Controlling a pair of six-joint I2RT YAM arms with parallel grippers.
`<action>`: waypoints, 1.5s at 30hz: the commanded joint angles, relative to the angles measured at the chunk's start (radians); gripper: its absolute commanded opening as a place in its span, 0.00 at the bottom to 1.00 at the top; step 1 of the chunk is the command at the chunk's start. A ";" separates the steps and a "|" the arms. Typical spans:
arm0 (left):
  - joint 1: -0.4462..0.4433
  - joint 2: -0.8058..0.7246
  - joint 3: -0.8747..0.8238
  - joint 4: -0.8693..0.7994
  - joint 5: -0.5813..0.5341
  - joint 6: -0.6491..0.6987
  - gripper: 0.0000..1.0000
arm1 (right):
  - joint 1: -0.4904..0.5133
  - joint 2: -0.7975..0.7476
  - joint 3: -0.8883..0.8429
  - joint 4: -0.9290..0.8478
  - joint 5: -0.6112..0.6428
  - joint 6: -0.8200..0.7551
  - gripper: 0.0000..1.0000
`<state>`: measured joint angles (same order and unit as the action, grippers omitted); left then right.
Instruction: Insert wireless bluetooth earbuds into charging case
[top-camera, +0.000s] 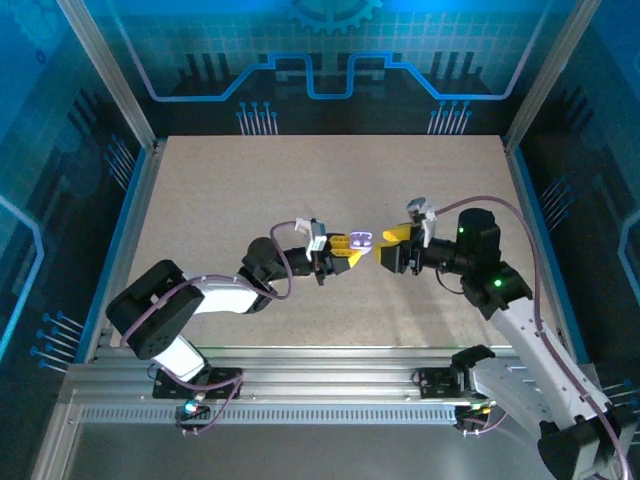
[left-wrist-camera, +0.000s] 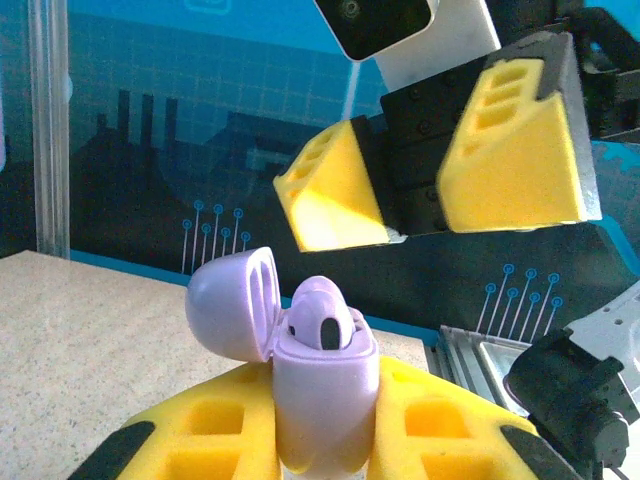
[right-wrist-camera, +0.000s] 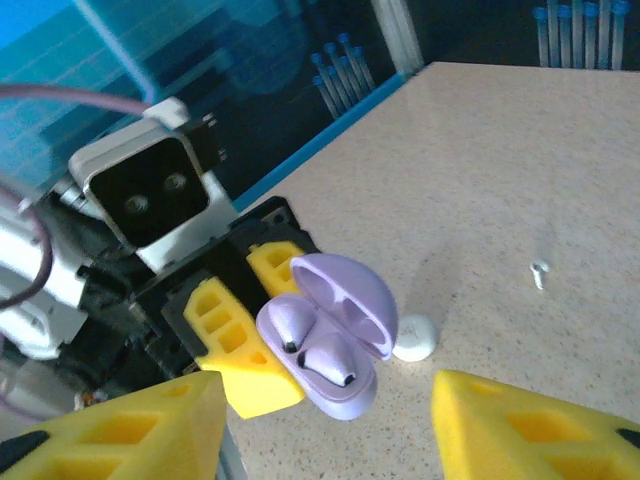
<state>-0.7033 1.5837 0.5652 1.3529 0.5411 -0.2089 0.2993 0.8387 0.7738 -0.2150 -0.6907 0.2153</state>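
Note:
The charging case is a lilac shell with its lid swung open, held above the table. My left gripper is shut on its lower body between yellow fingers. Two lilac earbuds sit side by side in its wells, dark tips showing. My right gripper faces the case from the right, a short gap away. It is open, and nothing lies between its yellow fingers. In the left wrist view the right gripper hangs just above the case.
On the table beneath the case lies a small round white puck. A tiny white curved bit rests further out. Blue walls and metal posts ring the tan tabletop. A rail runs along the near edge.

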 joint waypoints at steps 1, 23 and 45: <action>-0.005 -0.037 -0.018 0.045 0.039 0.032 0.19 | -0.040 0.038 0.052 -0.050 -0.201 -0.231 0.62; -0.008 -0.051 -0.019 0.045 0.041 0.036 0.19 | -0.054 0.199 0.171 -0.281 -0.368 -0.750 0.66; -0.008 -0.065 -0.025 0.045 0.036 0.056 0.19 | -0.109 0.135 0.125 -0.219 -0.271 -0.680 0.65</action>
<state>-0.7044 1.5475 0.5526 1.3598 0.5587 -0.1806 0.2054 0.9676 0.9089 -0.4400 -0.9756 -0.4900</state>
